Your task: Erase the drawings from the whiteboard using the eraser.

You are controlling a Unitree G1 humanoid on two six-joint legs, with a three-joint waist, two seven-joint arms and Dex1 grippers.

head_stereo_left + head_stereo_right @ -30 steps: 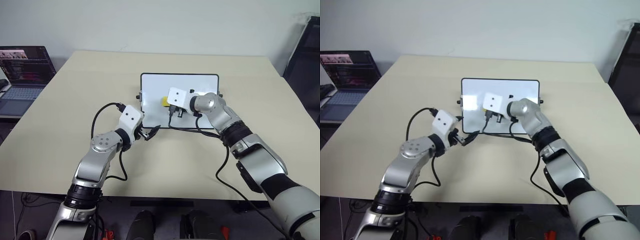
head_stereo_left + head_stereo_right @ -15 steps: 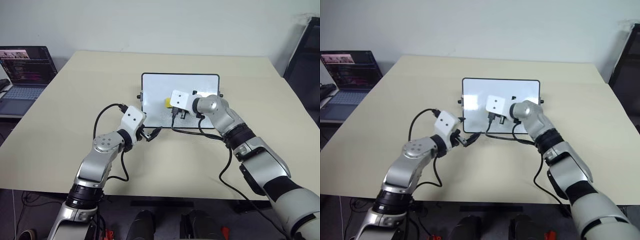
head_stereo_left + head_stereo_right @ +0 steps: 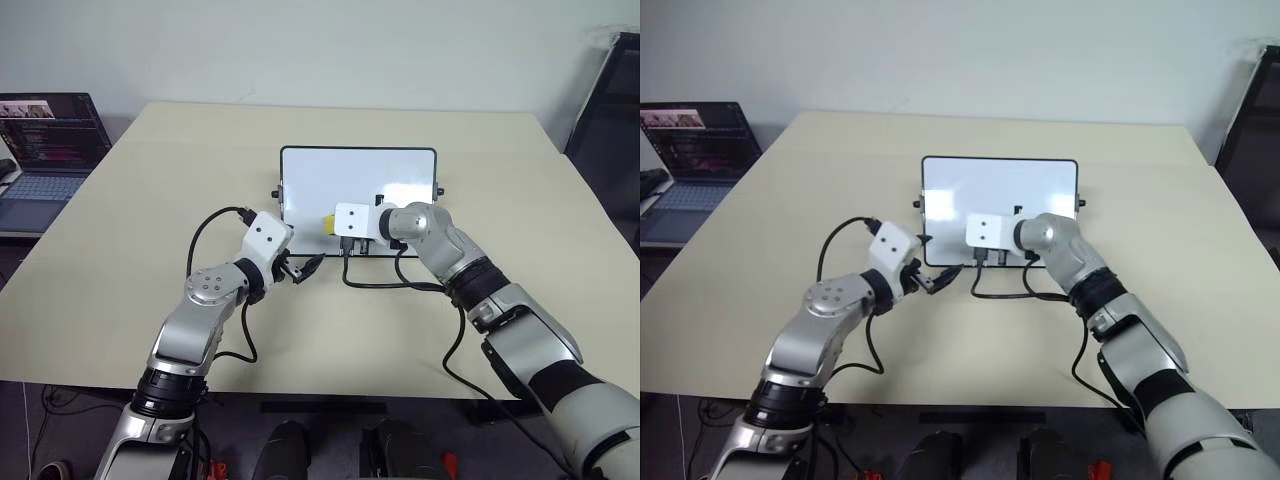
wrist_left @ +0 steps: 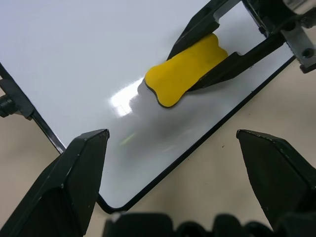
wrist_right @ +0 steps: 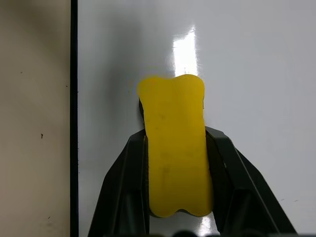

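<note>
The whiteboard (image 3: 340, 180) lies flat in the middle of the beige table. The yellow eraser (image 5: 175, 143) rests flat on its glossy surface, close to the board's near edge and left of centre. My right gripper (image 5: 176, 134) is shut on the eraser, one black finger on each side. The eraser (image 4: 185, 69) also appears in the left wrist view, still in that grip. My left gripper (image 3: 305, 267) stands open just off the board's near-left corner, holding nothing. The drawings are out of view: the white surface that shows is plain, and my right hand covers part of it.
An open laptop (image 3: 45, 140) stands on a low side surface beyond the table's left edge. A dark frame (image 3: 610, 100) rises at the far right. A black cable (image 3: 385, 283) from my right wrist loops on the table (image 3: 200, 160) before the board.
My right gripper has slid the eraser across the board toward its near edge. The left arm has stayed where it was.
</note>
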